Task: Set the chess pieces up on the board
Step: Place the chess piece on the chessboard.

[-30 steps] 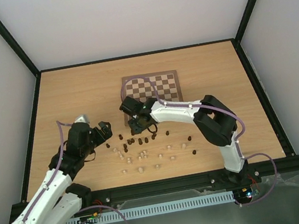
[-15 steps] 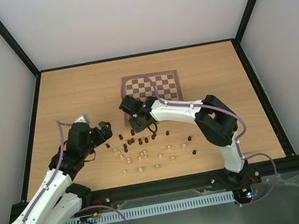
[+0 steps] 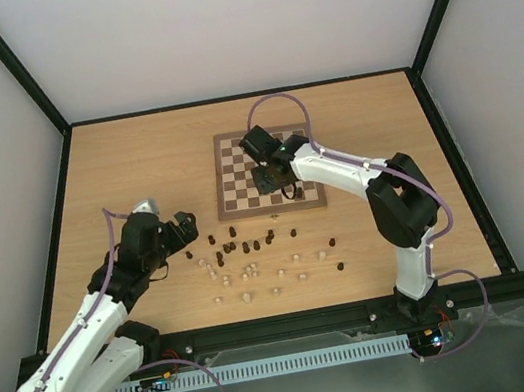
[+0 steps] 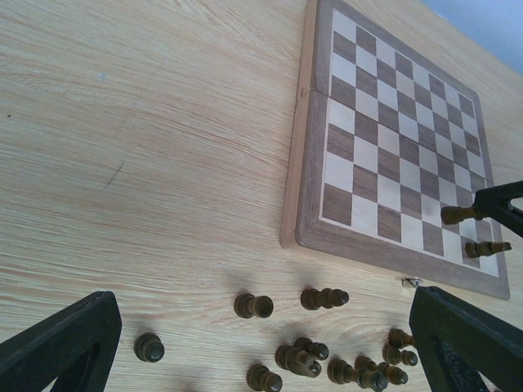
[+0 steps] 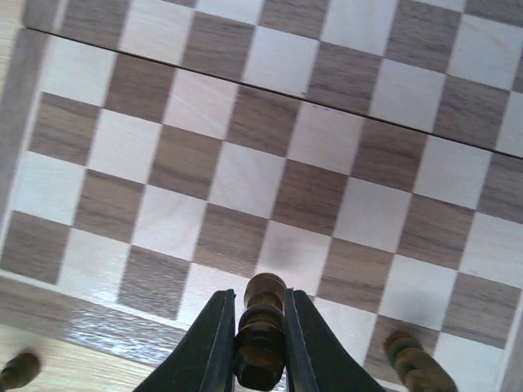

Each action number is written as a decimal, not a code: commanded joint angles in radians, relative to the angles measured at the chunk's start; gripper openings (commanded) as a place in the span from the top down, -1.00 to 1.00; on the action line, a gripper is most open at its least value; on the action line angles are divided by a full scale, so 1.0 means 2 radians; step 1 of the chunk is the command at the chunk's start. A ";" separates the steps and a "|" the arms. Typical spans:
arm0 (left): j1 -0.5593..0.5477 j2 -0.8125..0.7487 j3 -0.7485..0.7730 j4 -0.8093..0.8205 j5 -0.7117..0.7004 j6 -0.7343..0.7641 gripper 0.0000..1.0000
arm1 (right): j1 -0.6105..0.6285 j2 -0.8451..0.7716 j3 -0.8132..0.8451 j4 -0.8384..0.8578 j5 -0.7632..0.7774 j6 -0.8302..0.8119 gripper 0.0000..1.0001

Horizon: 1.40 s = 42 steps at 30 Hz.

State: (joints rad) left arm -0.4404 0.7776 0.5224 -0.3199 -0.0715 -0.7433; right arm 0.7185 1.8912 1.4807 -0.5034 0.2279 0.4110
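The board (image 3: 234, 152) lies at the table's far middle. My right gripper (image 3: 272, 176) hangs over its near rows, shut on a dark brown chess piece (image 5: 263, 343), held upright just above a cream square. Another dark piece (image 5: 413, 355) stands on the board to its right. My left gripper (image 3: 184, 226) is open and empty, low over the table left of the loose pieces. In the left wrist view its fingers (image 4: 61, 343) flank several dark pieces (image 4: 253, 306), and the board (image 4: 392, 139) lies beyond.
Several dark and pale chess pieces (image 3: 253, 258) lie scattered on the light wood table between the board and the arm bases. Black frame rails edge the table on all sides. One dark piece (image 5: 16, 369) stands just off the board's near edge.
My right gripper has moved from the loose pieces in front of the board to above the board's near rows, carrying the dark piece. The left arm has hardly moved.
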 commanded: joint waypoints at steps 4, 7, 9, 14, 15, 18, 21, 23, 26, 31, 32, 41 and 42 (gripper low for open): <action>-0.001 0.011 -0.002 0.012 0.003 0.008 -0.99 | -0.010 -0.012 -0.023 -0.010 -0.008 0.003 0.88; -0.001 0.013 -0.003 0.014 0.003 0.008 -0.99 | -0.010 -0.010 -0.029 -0.008 -0.010 0.004 0.88; -0.001 0.015 -0.005 0.016 0.005 0.007 -0.99 | -0.011 -0.010 -0.033 -0.005 -0.009 0.005 0.88; -0.001 0.017 -0.006 0.018 0.005 0.007 -0.99 | -0.010 -0.010 -0.041 -0.005 -0.010 0.006 0.88; -0.001 0.018 -0.006 0.019 0.006 0.007 -0.99 | -0.010 -0.011 -0.044 -0.005 -0.012 0.007 0.88; -0.001 0.020 -0.006 0.021 0.007 0.007 -0.99 | -0.010 -0.015 -0.051 -0.002 -0.017 0.008 0.88; -0.001 0.022 -0.007 0.023 0.007 0.006 -0.99 | -0.010 -0.016 -0.056 0.000 -0.020 0.008 0.81; -0.001 0.024 -0.006 0.023 0.008 0.005 -0.99 | -0.011 -0.016 -0.057 0.001 -0.020 0.008 0.67; -0.001 0.025 -0.006 0.022 0.008 0.005 -0.99 | -0.010 -0.020 -0.056 0.002 -0.023 0.007 0.51; -0.001 0.025 -0.006 0.023 0.007 0.004 -0.99 | -0.011 -0.024 -0.046 -0.003 -0.022 0.003 0.43; -0.001 0.025 -0.006 0.022 0.007 0.004 -0.99 | -0.010 -0.025 -0.043 -0.005 -0.022 0.002 0.42; -0.001 0.031 -0.001 0.019 0.004 0.007 -0.99 | -0.007 -0.071 -0.041 -0.008 -0.036 0.003 -0.05; -0.001 0.032 0.001 0.018 0.003 0.007 -0.99 | -0.003 -0.077 -0.042 -0.008 -0.037 0.003 -0.08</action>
State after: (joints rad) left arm -0.4404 0.8337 0.5224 -0.2970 -0.0601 -0.7403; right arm 0.6964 1.8118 1.3827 -0.4736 0.1757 0.4198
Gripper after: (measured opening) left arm 0.994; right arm 0.515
